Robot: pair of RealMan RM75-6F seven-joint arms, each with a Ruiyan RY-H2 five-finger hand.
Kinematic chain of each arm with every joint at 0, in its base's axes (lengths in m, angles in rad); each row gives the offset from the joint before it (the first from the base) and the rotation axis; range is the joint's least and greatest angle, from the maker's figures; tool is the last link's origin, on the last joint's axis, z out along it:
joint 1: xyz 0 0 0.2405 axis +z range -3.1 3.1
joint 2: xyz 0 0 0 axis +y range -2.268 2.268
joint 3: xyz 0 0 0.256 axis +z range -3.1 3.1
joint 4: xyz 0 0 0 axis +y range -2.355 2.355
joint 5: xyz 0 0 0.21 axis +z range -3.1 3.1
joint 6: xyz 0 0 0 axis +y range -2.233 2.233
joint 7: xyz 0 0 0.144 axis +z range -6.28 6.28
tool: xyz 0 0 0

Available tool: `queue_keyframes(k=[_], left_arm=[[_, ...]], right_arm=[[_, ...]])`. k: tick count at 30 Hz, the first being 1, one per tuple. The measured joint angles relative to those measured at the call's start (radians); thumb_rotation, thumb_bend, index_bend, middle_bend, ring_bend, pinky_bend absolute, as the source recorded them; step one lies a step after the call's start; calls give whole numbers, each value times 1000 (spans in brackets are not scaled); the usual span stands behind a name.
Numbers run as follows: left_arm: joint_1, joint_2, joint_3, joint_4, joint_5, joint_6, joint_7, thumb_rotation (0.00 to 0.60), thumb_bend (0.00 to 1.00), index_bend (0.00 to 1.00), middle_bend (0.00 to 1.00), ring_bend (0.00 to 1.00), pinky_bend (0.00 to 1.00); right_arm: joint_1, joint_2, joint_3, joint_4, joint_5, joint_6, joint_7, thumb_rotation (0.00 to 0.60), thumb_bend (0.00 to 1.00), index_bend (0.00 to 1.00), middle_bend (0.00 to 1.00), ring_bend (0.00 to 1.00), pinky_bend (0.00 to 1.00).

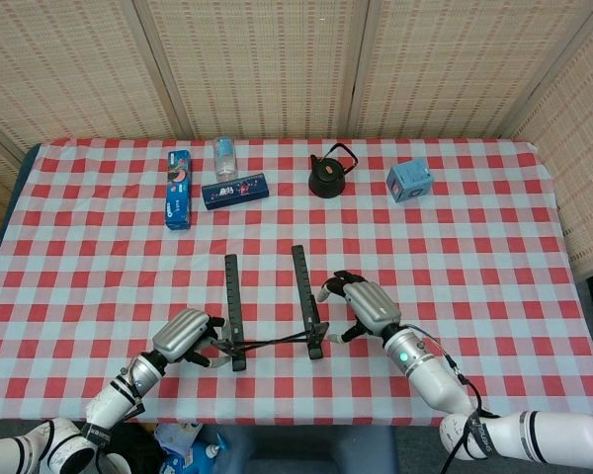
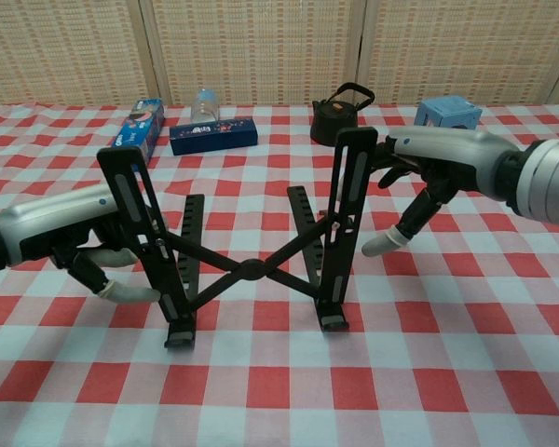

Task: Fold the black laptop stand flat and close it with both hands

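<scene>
Stand [image 2: 252, 247] open and upright on checked table [image 1: 494, 257], both arms raised, cross-brace spread. Left hand [image 2: 70, 237] just left of stand's left arm, fingers [image 2: 130, 292] curled toward it, holding nothing; contact cannot be told. Right hand [image 2: 429, 177] just right of stand's right arm, fingers [image 2: 380, 244] spread, empty. Kettle [image 1: 329, 174], blue box [image 1: 410, 182], bottle [image 1: 224, 156] and two cartons well behind stand.

Black kettle [image 1: 329, 177], blue box [image 1: 409, 182], bottle [image 1: 225, 157] behind.
</scene>
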Motion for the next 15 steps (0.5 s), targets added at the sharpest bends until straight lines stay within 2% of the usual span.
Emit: queue_keyframes(k=[7, 15], left_arm=[[-2, -4, -2, 3, -6, -10, -5, 599, 240, 596, 1000, 888, 965], [-5, -3, -5, -13, -11, -17, -5, 565, 245, 586, 1000, 888, 966]], right_arm=[[2, -4, -1, 7, 6, -4, 0, 600, 51, 347, 242, 84, 128], [3, -8, 2, 11, 4, -3, 4, 600, 51, 347, 242, 84, 128]])
